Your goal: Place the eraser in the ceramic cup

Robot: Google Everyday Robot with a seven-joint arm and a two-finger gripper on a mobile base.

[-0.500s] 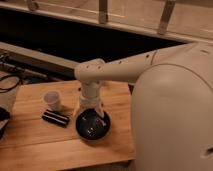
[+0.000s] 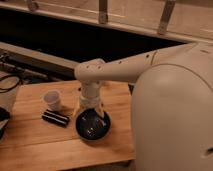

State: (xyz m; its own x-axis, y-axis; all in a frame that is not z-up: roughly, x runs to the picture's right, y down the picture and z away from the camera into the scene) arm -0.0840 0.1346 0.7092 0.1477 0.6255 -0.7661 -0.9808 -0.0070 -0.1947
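Eraser (image 2: 55,118) lengthwise left-right, jaws spread over bowl (image 2: 102,131)

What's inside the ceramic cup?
The ceramic cup looks empty inside; its bottom is hidden. The eraser lies beside it; the claw hangs over the bowl.

The bench (image 2: 30,145) is pale wood with a visible grain and a dull finish. The ceramic cup (image 2: 52,100) looks smooth and white with a faint sheen. The eraser (image 2: 55,118) beside it is matt black (pale stripes run along its length). The dark bowl (image 2: 95,132) is glossy, with highlights inside. The gripper (image 2: 91,111), just above the bowl, looks like pale plastic under the arm (image 2: 125,65) with its smooth off-white shell.
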